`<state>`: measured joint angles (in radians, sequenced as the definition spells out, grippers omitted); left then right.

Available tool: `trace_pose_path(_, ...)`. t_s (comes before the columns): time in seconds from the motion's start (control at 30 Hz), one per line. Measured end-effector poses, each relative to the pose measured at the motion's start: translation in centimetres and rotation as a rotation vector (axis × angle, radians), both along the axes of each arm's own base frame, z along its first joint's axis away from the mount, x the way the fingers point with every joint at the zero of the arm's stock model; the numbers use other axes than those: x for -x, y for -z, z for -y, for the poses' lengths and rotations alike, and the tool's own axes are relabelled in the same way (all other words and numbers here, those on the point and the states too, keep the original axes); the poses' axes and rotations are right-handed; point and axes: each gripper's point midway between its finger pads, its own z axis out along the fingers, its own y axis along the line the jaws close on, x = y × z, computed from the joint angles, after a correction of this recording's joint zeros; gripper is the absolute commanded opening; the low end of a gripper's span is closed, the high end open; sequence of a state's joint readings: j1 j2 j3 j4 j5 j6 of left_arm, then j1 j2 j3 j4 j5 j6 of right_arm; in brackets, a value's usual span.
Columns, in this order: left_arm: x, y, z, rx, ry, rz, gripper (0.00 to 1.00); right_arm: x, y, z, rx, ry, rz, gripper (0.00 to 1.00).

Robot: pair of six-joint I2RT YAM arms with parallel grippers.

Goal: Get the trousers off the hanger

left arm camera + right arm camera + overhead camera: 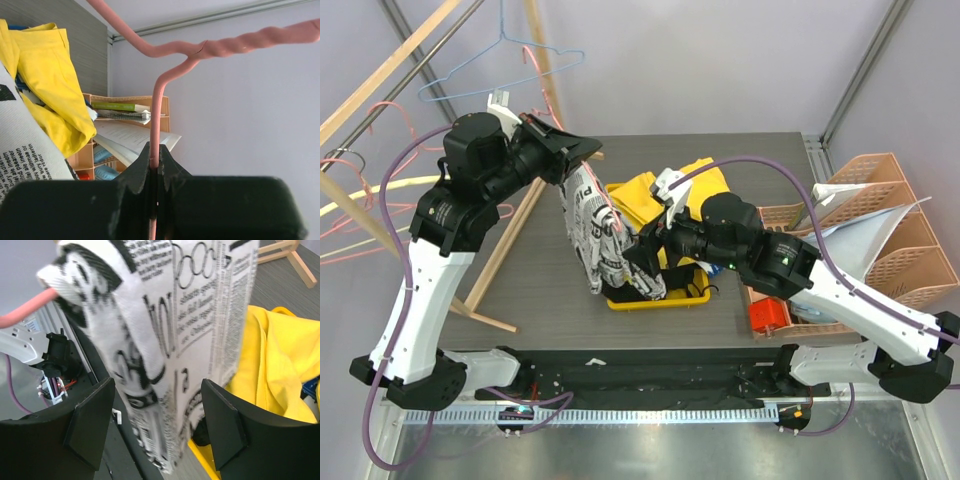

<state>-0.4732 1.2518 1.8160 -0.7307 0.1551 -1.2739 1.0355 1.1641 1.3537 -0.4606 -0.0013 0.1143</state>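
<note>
White trousers with black newspaper print hang folded over a pink wire hanger above the table's middle. My left gripper is shut on the hanger's arm; in the left wrist view the pink wire rises from between the closed jaws, with the trousers at the left edge. My right gripper is open at the trousers' lower part. In the right wrist view the cloth hangs between the two spread fingers, touching neither pad. The hanger's end pokes out at the left.
A yellow bin holding yellow cloth sits under and behind the trousers. A wooden rack with wire hangers stands at the left. An orange paper organizer and a red object lie at the right.
</note>
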Motion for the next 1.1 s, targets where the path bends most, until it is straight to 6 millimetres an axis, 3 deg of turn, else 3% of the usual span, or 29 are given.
trace_pose_path(0.3, 0.3, -0.4, 0.4, 0.016, 0.028, 0.006, 0.00, 1.1, -1.6, -0.5, -0.054, -0.061, 0.024, 0.74)
trace_pose_path(0.5, 0.3, -0.7, 0.8, 0.028, 0.048, 0.015, 0.00, 0.2, -1.7, -0.4, -0.046, -0.031, 0.058, 0.69)
trace_pose_path(0.93, 0.4, -0.7, 1.1, 0.049, 0.065, 0.002, 0.00, -1.3, -1.1, -1.9, -0.042, -0.005, 0.076, 0.70)
trace_pose_path(1.0, 0.5, -0.6, 1.2, 0.052, 0.070, -0.001, 0.00, -1.4, -1.3, -1.9, -0.046, 0.001, 0.079, 0.67)
trace_pose_path(1.1, 0.5, -0.4, 1.4, 0.057, 0.076, -0.009, 0.00, -1.7, -1.5, -1.8, -0.051, 0.013, 0.091, 0.54)
